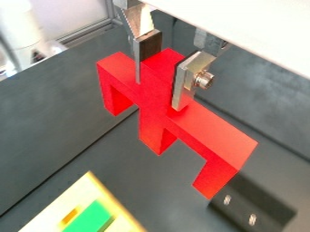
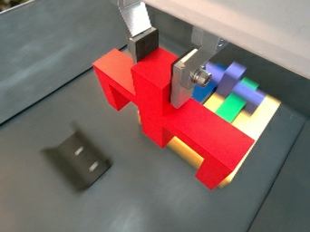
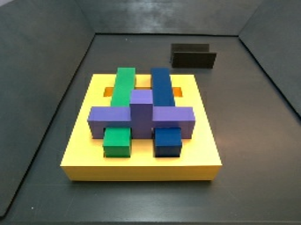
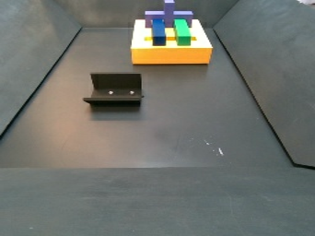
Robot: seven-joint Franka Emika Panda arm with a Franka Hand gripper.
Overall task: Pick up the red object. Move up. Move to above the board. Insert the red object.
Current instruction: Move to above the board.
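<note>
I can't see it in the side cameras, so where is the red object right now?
In both wrist views the red object is held off the floor between the end effector fingers, above the board edge.

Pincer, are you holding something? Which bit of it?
Yes. The pincer holds the red object by its central upright post, one silver finger on each side, as both wrist views show.

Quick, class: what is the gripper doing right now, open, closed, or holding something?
Gripper: closed on the red object, fingers clamping its central post in both wrist views; it is out of frame in both side views.
</note>
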